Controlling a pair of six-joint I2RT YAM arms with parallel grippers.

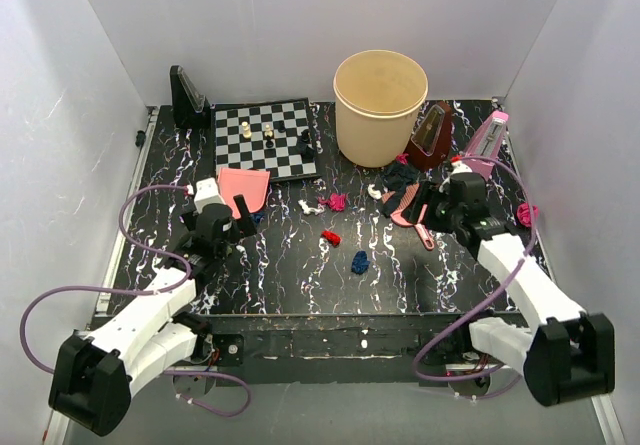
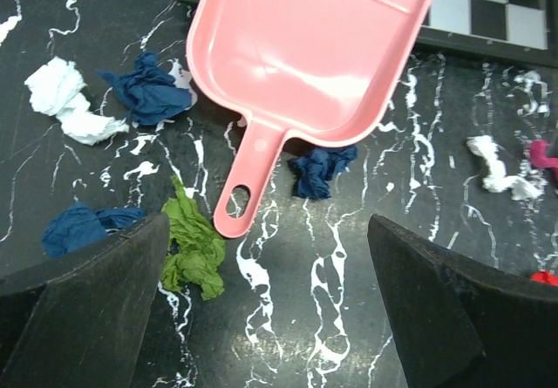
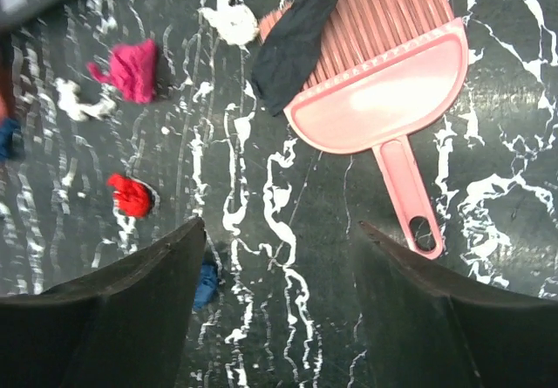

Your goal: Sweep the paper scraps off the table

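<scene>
The left gripper point(image 2: 268, 231) hangs over the handle of the pink dustpan point(image 2: 296, 48), jaws wide apart. The right gripper point(image 3: 279, 227) is near the pink brush point(image 3: 384, 100), jaws apart. The paper scraps point(image 1: 331, 237) lie scattered on the table point(image 1: 290, 285).

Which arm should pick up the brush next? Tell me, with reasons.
Right. The right pincer, open, hangs just above the brush, whose handle points toward it. The left pincer, also open, is across the table over the dustpan.
</scene>
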